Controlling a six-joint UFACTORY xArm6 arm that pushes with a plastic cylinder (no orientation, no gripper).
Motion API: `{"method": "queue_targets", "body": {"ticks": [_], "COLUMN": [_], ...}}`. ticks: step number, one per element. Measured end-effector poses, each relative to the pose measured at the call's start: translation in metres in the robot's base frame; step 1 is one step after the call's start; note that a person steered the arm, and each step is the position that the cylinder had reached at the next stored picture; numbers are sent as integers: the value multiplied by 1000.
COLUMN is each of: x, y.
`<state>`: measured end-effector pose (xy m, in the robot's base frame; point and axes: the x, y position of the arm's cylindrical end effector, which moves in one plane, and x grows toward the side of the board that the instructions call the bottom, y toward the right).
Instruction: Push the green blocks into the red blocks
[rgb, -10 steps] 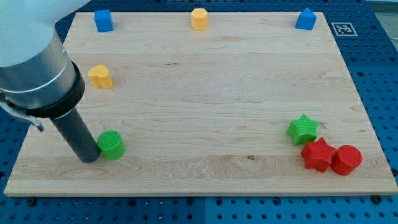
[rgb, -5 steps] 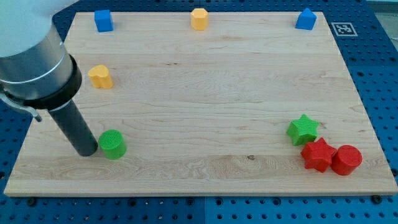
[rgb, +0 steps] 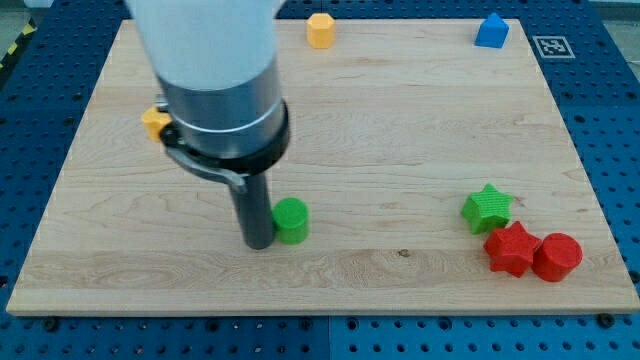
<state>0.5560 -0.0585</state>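
A green cylinder (rgb: 292, 221) stands on the wooden board, left of centre toward the view's bottom. My tip (rgb: 258, 242) is right against its left side, touching it. A green star (rgb: 487, 208) lies at the view's lower right, touching a red star (rgb: 511, 249) just below it. A red cylinder (rgb: 557, 257) sits against the red star's right side.
A yellow block (rgb: 154, 122) peeks out at the arm's left, mostly hidden. A yellow hexagonal block (rgb: 320, 30) and a blue block (rgb: 491, 31) stand along the board's top edge (rgb: 400, 20). The arm's wide body covers the upper left of the board.
My tip has moved well to the right and the green cylinder has slid right with it, by about a sixth of the board's width. The star and red blocks have not moved.
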Motion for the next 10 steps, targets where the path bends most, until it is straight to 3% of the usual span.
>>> {"method": "queue_targets", "body": {"ticks": [3, 5, 10], "x": [-36, -34, -34], "y": [24, 46, 215]}}
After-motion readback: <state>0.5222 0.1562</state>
